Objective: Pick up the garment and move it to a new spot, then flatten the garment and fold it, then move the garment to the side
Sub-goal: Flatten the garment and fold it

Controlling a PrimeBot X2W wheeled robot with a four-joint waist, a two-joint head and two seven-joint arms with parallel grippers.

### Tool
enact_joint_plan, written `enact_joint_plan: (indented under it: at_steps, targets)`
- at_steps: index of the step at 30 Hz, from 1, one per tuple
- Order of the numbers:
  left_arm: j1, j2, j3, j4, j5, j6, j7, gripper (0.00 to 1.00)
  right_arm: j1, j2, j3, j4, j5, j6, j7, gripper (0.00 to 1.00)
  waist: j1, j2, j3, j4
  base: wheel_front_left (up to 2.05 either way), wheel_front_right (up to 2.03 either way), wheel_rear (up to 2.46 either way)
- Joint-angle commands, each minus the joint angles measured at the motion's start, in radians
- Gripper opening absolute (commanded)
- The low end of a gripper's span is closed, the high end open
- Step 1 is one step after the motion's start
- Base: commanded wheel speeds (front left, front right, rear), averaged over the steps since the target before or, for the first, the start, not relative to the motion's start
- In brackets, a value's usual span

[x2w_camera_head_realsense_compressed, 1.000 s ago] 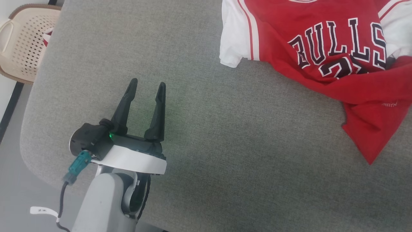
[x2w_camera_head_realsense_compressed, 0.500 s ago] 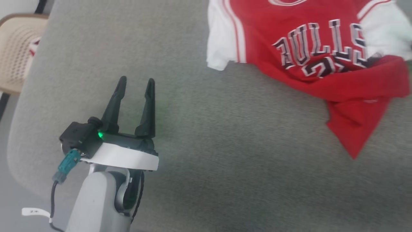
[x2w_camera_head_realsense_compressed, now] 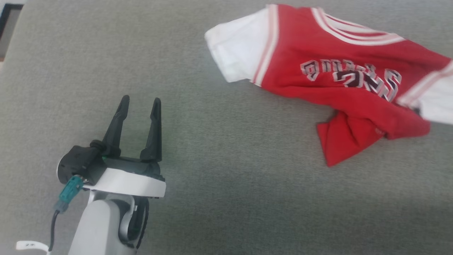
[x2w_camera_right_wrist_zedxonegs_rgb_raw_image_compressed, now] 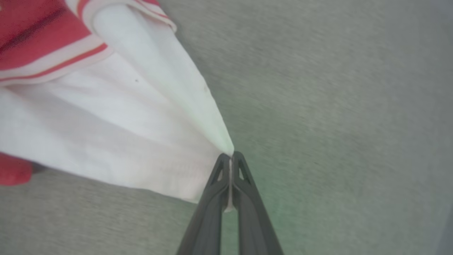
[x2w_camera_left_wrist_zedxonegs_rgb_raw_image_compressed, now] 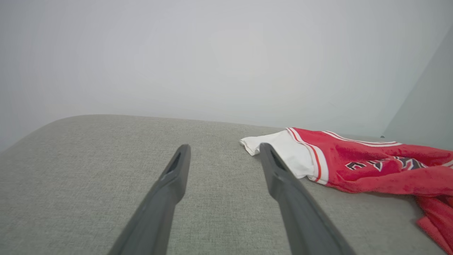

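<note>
On the far right part of the grey woven fabric surface (x2w_camera_head_realsense_compressed: 230,177), the red jersey shirt (x2w_camera_head_realsense_compressed: 336,60) with short white sleeves, striped trim and black-and-white chest lettering is seen crumpled, its lower red part bunched below the lettering. In the right wrist view, one white sleeve is pinched at its edge between the fully closed fingers of the right gripper (x2w_camera_right_wrist_zedxonegs_rgb_raw_image_compressed: 230,154), and the cloth is drawn to a taut point there. The left gripper (x2w_camera_head_realsense_compressed: 141,99) is held over bare surface at the lower left, well apart from the shirt, its fingers spread wide with nothing between them.
</note>
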Motion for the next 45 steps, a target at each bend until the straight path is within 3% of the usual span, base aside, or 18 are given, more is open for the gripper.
enact_joint_plan:
  at_steps: [1,6,13,14,15,18,23,27,30,36,42,45]
  targets:
    - [0.013,0.009,0.003,-0.005,0.001,-0.003,-0.005,1.00,0.022,-0.015,-0.016,0.010,0.000,0.000,-0.015,0.00,0.0000,0.0000,-0.009,-0.015,0.00,0.00,0.00]
    - [0.011,0.025,-0.009,-0.007,0.001,-0.003,-0.005,1.00,0.071,-0.034,-0.091,0.086,-0.050,0.000,-0.102,0.00,0.0000,0.0000,-0.007,-0.030,0.00,0.00,0.00]
    - [-0.018,0.054,-0.037,0.016,-0.010,-0.003,-0.005,1.00,0.050,0.037,-0.142,0.166,-0.140,0.000,-0.187,0.00,0.0000,0.0000,0.003,-0.045,0.00,0.00,0.00]
    - [-0.027,0.064,-0.047,0.022,-0.013,-0.003,-0.005,1.00,0.045,0.051,-0.152,0.177,-0.156,0.000,-0.209,0.42,0.0000,0.0000,0.003,-0.049,0.00,0.00,0.00]
    - [-0.040,0.081,-0.062,0.030,-0.014,-0.003,-0.005,1.00,0.046,0.064,-0.160,0.187,-0.170,0.000,-0.233,1.00,0.0000,0.0000,0.002,-0.053,0.00,0.00,0.00]
    - [-0.092,0.146,-0.116,0.055,-0.019,-0.002,-0.005,1.00,0.051,0.100,-0.197,0.200,-0.209,0.000,-0.336,1.00,0.0000,0.0000,-0.005,-0.072,0.00,0.00,0.00]
    - [-0.256,0.316,-0.266,0.116,-0.053,-0.003,0.027,1.00,0.078,0.200,-0.283,0.164,-0.268,0.000,-0.562,1.00,0.0000,0.0000,-0.010,-0.138,0.00,0.00,0.00]
    - [-0.428,0.463,-0.421,0.160,-0.166,-0.002,0.144,1.00,0.109,0.317,-0.329,0.069,-0.318,0.000,-0.702,1.00,0.0000,0.0000,0.008,-0.219,0.00,0.00,0.00]
    - [-0.570,0.539,-0.542,0.191,-0.303,-0.002,0.257,1.00,0.131,0.410,-0.349,-0.022,-0.361,0.000,-0.760,1.00,0.0000,0.0000,0.038,-0.281,0.00,0.00,0.00]
    - [-0.836,0.633,-0.713,0.282,-0.588,-0.002,0.516,1.00,0.184,0.564,-0.361,-0.183,-0.413,0.000,-0.779,1.00,0.0000,0.0000,0.119,-0.391,0.00,0.00,0.00]
    - [-1.028,0.671,-0.860,0.364,-0.787,-0.002,0.765,1.00,0.208,0.630,-0.360,-0.287,-0.448,0.000,-0.754,1.00,0.0000,0.0000,0.191,-0.468,0.00,0.00,0.00]
    - [-1.072,0.693,-0.900,0.381,-0.822,-0.002,0.810,1.00,0.209,0.644,-0.357,-0.311,-0.459,0.000,-0.747,1.00,0.0000,0.0000,0.208,-0.489,0.00,0.00,0.00]
